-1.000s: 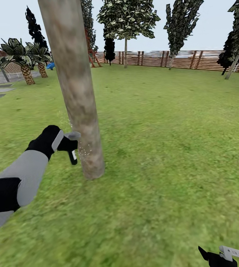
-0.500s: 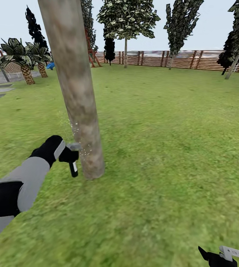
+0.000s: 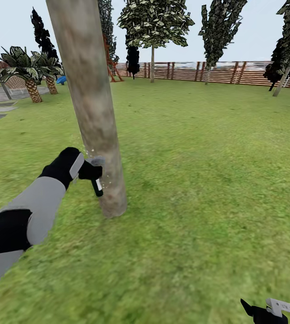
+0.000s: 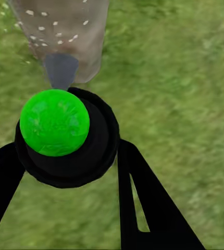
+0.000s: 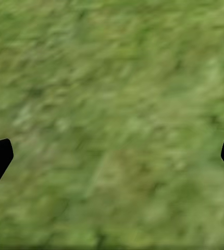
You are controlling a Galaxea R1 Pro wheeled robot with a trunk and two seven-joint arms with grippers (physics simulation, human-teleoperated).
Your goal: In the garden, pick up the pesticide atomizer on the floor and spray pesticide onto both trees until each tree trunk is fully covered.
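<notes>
Left arm's come up and closer, left gripper [image 3: 91, 171] fingers clamped on the pesticide atomizer [image 3: 98, 186] near the speckled tree trunk [image 3: 93, 117], right gripper [image 5: 112, 151] fingers apart.

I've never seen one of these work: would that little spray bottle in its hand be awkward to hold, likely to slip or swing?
Probably light: the pesticide atomizer is small beside the tree trunk. It hangs below the left gripper, held near its grey head, so it might swing. Its rounded body could slip.
</notes>
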